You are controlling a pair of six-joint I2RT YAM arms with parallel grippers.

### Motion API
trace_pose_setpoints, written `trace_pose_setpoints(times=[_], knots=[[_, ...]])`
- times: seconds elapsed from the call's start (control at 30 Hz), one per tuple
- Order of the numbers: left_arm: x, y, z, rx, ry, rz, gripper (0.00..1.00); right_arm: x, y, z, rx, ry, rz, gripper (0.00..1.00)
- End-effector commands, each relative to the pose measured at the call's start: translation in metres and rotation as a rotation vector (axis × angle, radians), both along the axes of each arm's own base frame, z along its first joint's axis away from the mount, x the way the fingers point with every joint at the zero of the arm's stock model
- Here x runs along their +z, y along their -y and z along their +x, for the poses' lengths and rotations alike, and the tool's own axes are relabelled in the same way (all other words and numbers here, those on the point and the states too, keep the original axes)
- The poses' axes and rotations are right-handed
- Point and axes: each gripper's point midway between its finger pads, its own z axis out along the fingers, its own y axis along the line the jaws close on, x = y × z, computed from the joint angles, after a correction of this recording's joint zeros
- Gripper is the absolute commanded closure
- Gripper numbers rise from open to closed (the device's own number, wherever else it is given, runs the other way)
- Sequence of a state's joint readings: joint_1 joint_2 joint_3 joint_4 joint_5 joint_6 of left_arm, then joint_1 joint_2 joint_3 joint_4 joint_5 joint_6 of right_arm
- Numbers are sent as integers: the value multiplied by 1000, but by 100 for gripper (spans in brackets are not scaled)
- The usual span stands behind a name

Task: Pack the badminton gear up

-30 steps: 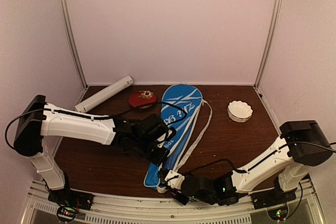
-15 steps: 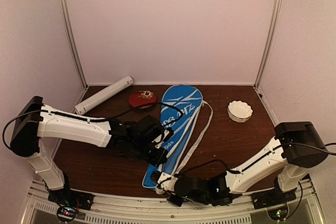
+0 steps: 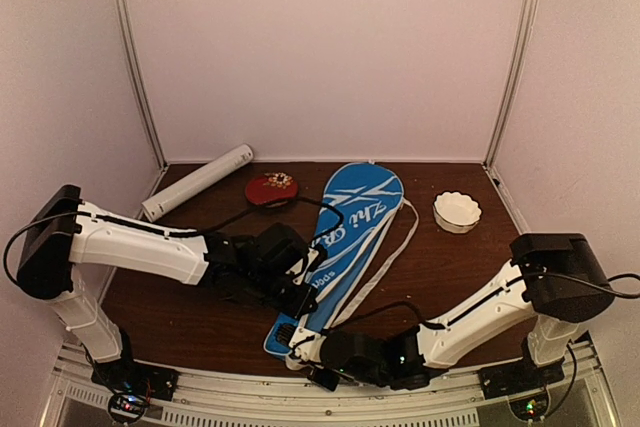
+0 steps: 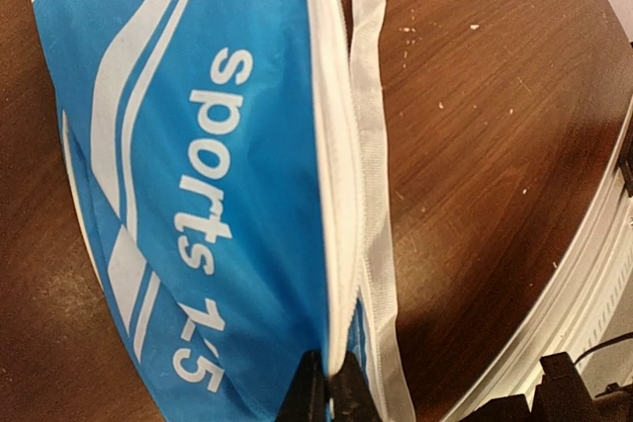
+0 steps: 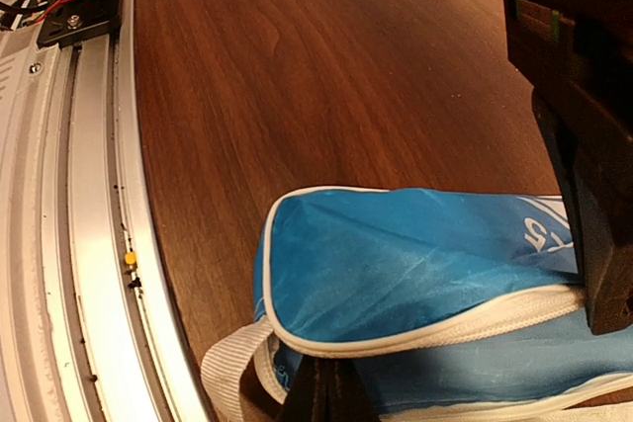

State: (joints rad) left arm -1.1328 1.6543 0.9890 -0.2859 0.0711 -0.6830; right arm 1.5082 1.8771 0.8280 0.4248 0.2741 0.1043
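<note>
The blue white-lettered racket bag (image 3: 352,219) lies slantwise on the brown table, wide end at the back, narrow end near the front rail. My left gripper (image 3: 303,294) is shut on the bag's white piped edge (image 4: 341,244), with the "sports" lettering on its left in the left wrist view. At the narrow end, my right gripper (image 3: 298,339) is shut on the bag (image 5: 415,264) just under the white piping. The long white tube (image 3: 198,180) lies at the back left, away from both grippers.
A small red round dish (image 3: 271,188) sits just left of the bag's wide end. A white scalloped bowl (image 3: 457,211) stands at the back right. The bag's white strap (image 3: 385,265) trails to its right. The metal front rail (image 5: 89,244) runs close to the narrow end.
My right gripper has closed at the bag's narrow end and shifted left. The bag has swung, its wide end going right and its narrow end left. The left gripper kept its hold.
</note>
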Motion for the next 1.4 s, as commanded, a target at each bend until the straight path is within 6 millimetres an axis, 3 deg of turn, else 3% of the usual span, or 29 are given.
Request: trace_pose_setpoints(times=[0.0, 0.23, 0.37, 0.47, 0.63, 0.83, 1.03, 1.37], knots=[[7, 8, -29, -84, -79, -55, 100, -1, 6, 32, -105, 40, -15, 96], [10, -3, -23, -55, -62, -62, 74, -6, 14, 27, -94, 7, -62, 81], [18, -5, -19, -61, -40, -82, 69, -2, 22, 21, -75, -18, -61, 71], [22, -10, -12, -49, -20, -80, 70, 0, 29, 18, -72, -41, -64, 68], [21, -18, 1, -27, -1, -70, 83, 10, 42, 16, -74, -101, -10, 65], [10, -10, 9, -65, 22, -1, 92, 33, 63, 24, -101, -157, 80, 65], [-16, -5, 9, -87, 2, 83, 94, 57, 91, 58, -214, -251, 193, 67], [-57, -47, 8, -33, -14, 322, 90, 83, 161, 151, -507, -378, 285, 70]])
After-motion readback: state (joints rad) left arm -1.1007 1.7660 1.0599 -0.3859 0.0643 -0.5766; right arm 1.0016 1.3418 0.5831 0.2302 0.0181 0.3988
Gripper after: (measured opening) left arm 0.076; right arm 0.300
